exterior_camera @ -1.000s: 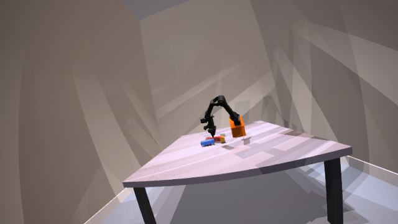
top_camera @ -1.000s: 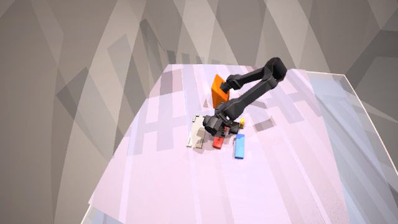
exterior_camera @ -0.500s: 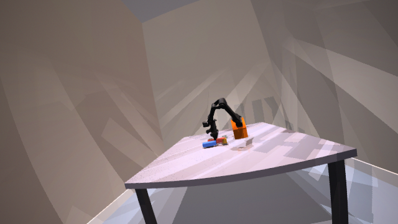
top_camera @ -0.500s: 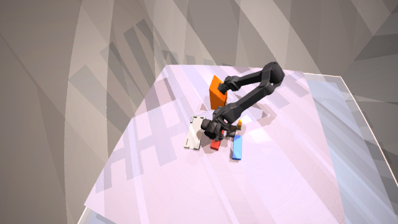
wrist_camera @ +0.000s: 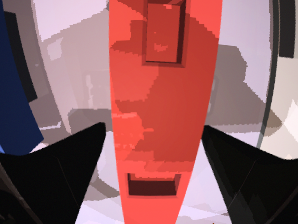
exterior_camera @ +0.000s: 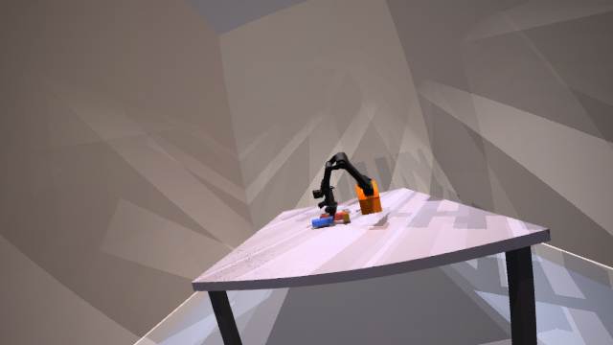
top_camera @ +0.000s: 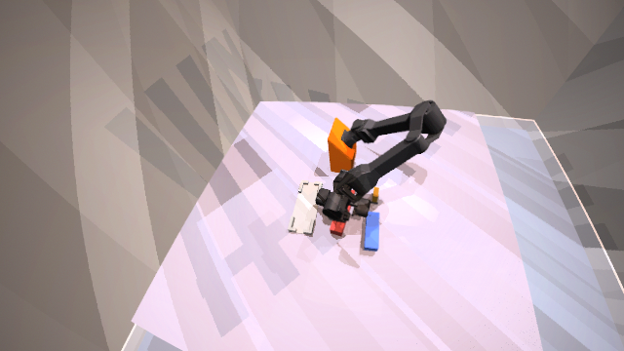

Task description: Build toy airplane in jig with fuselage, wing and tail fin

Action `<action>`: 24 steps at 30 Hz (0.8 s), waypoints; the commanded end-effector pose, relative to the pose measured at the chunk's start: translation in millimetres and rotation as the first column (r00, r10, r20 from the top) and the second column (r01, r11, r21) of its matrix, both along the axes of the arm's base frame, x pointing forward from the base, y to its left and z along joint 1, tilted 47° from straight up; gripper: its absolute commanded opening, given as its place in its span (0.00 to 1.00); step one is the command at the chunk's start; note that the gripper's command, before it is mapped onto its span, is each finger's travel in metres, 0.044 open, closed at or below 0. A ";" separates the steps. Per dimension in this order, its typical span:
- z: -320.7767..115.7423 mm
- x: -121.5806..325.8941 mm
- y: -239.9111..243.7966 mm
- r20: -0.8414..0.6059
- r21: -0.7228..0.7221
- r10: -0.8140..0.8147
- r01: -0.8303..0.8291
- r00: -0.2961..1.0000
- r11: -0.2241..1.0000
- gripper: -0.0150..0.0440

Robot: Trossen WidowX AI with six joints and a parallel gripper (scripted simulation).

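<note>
- Beneath the fingers and reaching well out around them: pale table point(top_camera: 414, 273) point(exterior_camera: 335, 259) point(wrist_camera: 245, 25).
- Above the fingers: black arm point(top_camera: 395, 158) point(exterior_camera: 351, 168), bent at its elbow, with its gripper point(top_camera: 349, 207) point(exterior_camera: 332, 213) point(wrist_camera: 154, 129) pointing down.
- Well apart from the fingers, at the arm's foot: orange block point(top_camera: 341, 156) point(exterior_camera: 370, 203).
- To the fingers' right in the wrist view, near: whitish tray point(top_camera: 304, 207) point(wrist_camera: 290, 90), the jig, apart from the red bar.
- Between the fingers: red bar point(top_camera: 337, 227) point(exterior_camera: 341, 217) point(wrist_camera: 165, 110), the fuselage, outside the jig, both sockets unfilled. Fingers are parted around it, unclenched; contact at the right-hand tip cannot be told.
- To the fingers' left in the wrist view, near: blue block point(top_camera: 371, 231) point(exterior_camera: 322, 222) point(wrist_camera: 15, 95), the wing, lying flat.
- Near the fingers, beyond one end of the blue block: small yellow piece point(top_camera: 375, 195) point(exterior_camera: 346, 218), the tail fin.
</note>
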State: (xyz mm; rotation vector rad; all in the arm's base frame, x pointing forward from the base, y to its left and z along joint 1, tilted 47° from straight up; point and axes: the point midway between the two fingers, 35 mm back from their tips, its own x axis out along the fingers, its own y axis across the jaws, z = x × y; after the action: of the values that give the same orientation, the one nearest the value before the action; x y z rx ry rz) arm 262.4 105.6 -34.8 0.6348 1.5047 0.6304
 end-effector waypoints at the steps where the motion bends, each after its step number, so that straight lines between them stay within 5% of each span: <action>1: -0.6 -0.4 1.1 -0.004 0.006 -0.003 0.003 1.000 1.000 0.69; 4: -0.6 -0.4 1.1 -0.004 0.006 -0.003 0.003 1.000 1.000 0.56; 11: -0.6 -0.4 1.1 -0.004 0.006 -0.003 0.003 1.000 1.000 0.48; 16: 1.9 4.0 -4.6 0.024 0.001 -0.016 0.016 1.000 1.000 0.25; 24: 10.0 11.6 -19.4 0.061 -0.010 -0.035 0.035 0.998 0.999 0.25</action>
State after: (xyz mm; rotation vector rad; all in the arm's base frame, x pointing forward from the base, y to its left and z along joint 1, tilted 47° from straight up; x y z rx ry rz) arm 270.2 93.1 -29.9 0.6385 1.4507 0.6162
